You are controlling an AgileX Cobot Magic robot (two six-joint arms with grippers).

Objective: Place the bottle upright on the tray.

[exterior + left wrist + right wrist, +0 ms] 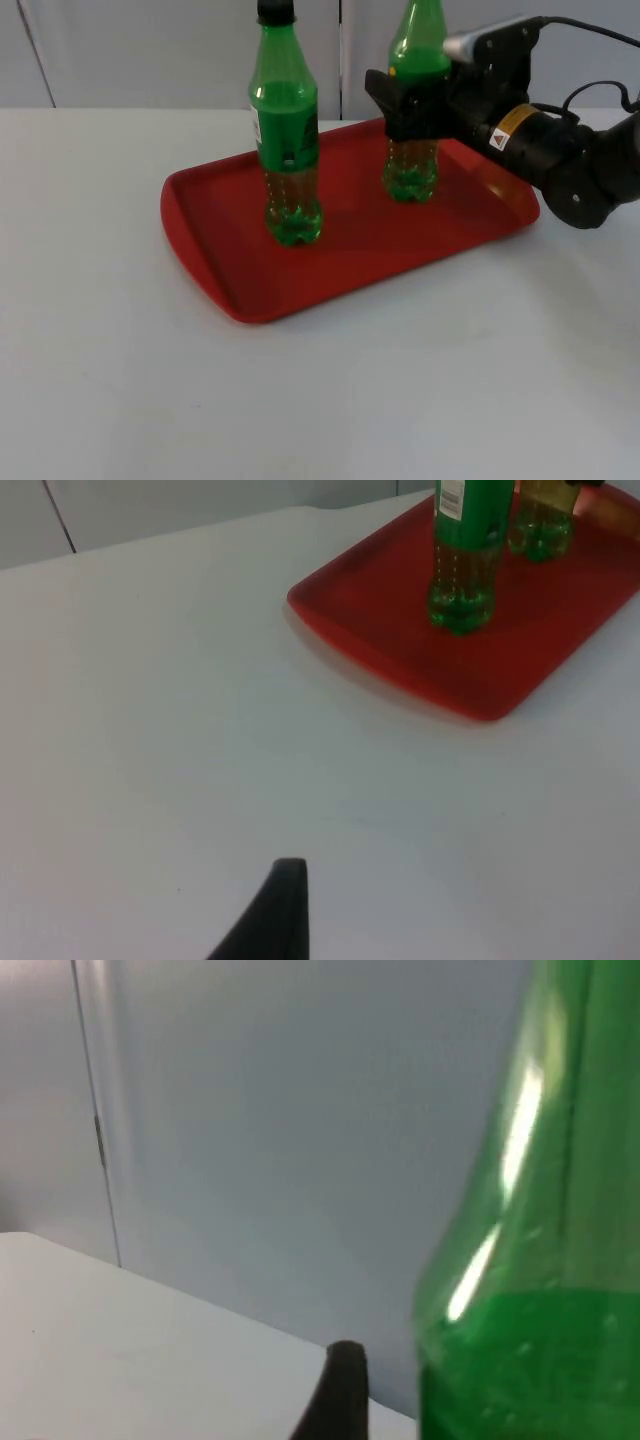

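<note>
The left gripper (288, 900) waits over bare white table (120, 380), well apart from the red tray (215, 255); its fingers are spread. On the tray's left half a green bottle (287, 140) with a black cap stands upright and free, nothing touching it. To its right, on the tray's far right part, stands the second bottle (412, 165), also upright, its long axis vertical and its base looking set down on the tray floor. The right gripper (408, 108) reaches in from the right side and its fingers pinch this bottle around the upper body, just below the shoulder. In the right wrist view the green shoulder of that bottle (530, 1290) sits close against the fingers. The right arm is clearly the nearer one, already on the bottle. Judging by the upright stance on the tray, what seems to remain is letting go and drawing back sideways to the right without tipping it
</note>
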